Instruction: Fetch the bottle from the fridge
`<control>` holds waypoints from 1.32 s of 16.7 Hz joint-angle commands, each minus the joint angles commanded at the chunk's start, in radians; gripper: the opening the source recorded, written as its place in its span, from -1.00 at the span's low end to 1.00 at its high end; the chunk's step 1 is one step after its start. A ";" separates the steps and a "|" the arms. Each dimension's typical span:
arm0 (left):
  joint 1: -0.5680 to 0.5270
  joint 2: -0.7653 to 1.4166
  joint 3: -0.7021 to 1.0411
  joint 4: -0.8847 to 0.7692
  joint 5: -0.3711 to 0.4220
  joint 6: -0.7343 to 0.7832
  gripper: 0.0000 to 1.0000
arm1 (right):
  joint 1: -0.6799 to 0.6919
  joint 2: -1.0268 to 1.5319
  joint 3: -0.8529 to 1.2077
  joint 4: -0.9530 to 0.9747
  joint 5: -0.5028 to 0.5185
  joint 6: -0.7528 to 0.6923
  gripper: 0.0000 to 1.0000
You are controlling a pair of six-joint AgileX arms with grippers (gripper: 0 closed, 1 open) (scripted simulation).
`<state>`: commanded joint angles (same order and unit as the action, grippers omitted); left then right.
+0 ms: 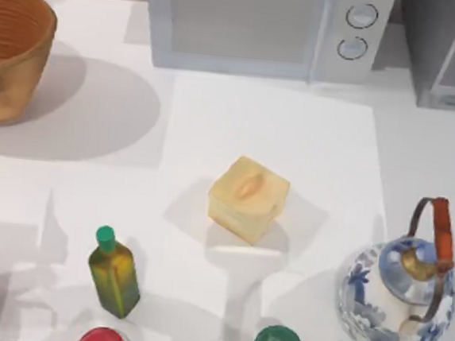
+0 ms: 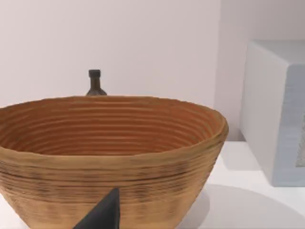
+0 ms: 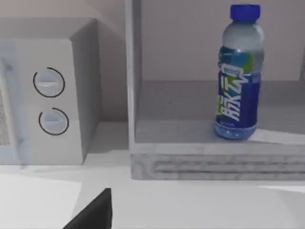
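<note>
Fridge open, bottle not grabbed yet.
You've got the bottle (image 3: 237,76) standing upright on the fridge (image 3: 209,157) shelf, facing your right arm's camera; reach, grasp and pull-out all remain. Can't tell either claw's opening or hold. Left arm faces the basket (image 2: 109,157).

table (image 1: 310,138): white | on it: basket (image 1: 11,52), microwave (image 1: 264,26), fridge (image 1: 449,50), teapot (image 1: 396,293), yellow block (image 1: 247,198)

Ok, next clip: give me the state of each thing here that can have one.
fridge: door open, inside exposed
bottle: upright on the fridge floor, capped, ungrasped
microwave: door shut
basket: upright; nothing seen inside
olive bottle: upright, capped
teapot: upright, handle raised
</note>
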<state>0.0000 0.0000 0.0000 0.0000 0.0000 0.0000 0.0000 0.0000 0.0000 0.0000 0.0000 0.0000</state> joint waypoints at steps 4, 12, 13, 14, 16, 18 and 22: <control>0.000 0.000 0.000 0.000 0.000 0.000 1.00 | -0.011 0.030 0.005 0.031 -0.013 -0.001 1.00; 0.000 0.000 0.000 0.000 0.000 0.000 1.00 | -0.177 0.564 0.064 0.536 -0.175 0.002 1.00; 0.000 0.000 0.000 0.000 0.000 0.000 1.00 | -0.206 0.669 0.072 0.623 -0.202 0.004 1.00; 0.000 0.000 0.000 0.000 0.000 0.000 1.00 | -0.235 0.777 0.080 0.712 -0.229 0.005 1.00; 0.000 0.000 0.000 0.000 0.000 0.000 1.00 | -0.292 0.990 0.095 0.885 -0.284 0.008 1.00; 0.000 0.000 0.000 0.000 0.000 0.000 1.00 | -0.347 1.188 0.109 1.048 -0.337 0.011 1.00; 0.000 0.000 0.000 0.000 0.000 0.000 1.00 | -0.443 1.509 0.140 1.332 -0.428 0.016 1.00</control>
<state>0.0000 0.0000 0.0000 0.0000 0.0000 0.0000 -0.4433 1.5086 0.1404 1.3324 -0.4282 0.0161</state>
